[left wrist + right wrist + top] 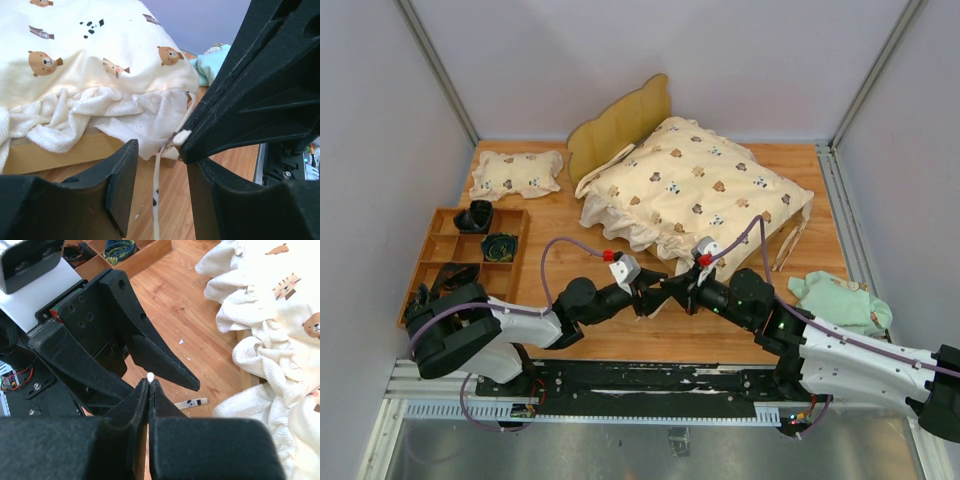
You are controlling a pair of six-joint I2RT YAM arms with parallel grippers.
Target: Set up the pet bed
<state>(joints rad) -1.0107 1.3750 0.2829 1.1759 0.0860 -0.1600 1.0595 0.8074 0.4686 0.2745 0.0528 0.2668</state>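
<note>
Cream quilt point(690, 190) draped over pet bed point(620, 125) on worktop point(555, 210), right fingers point(145, 392) pinched shut on ribbon point(157, 180) tip, left fingers point(655, 288) parted either side of ribbon, gripping nothing.

Pet bed point(620, 125) — mostly under quilt point(695, 185).

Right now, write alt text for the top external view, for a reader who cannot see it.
In front of a pet bed under a cream bear-print quilt, the right gripper pinches a quilt tie beside the open left gripper. A matching pillow and wooden tray lie left, a green cloth right.
</note>
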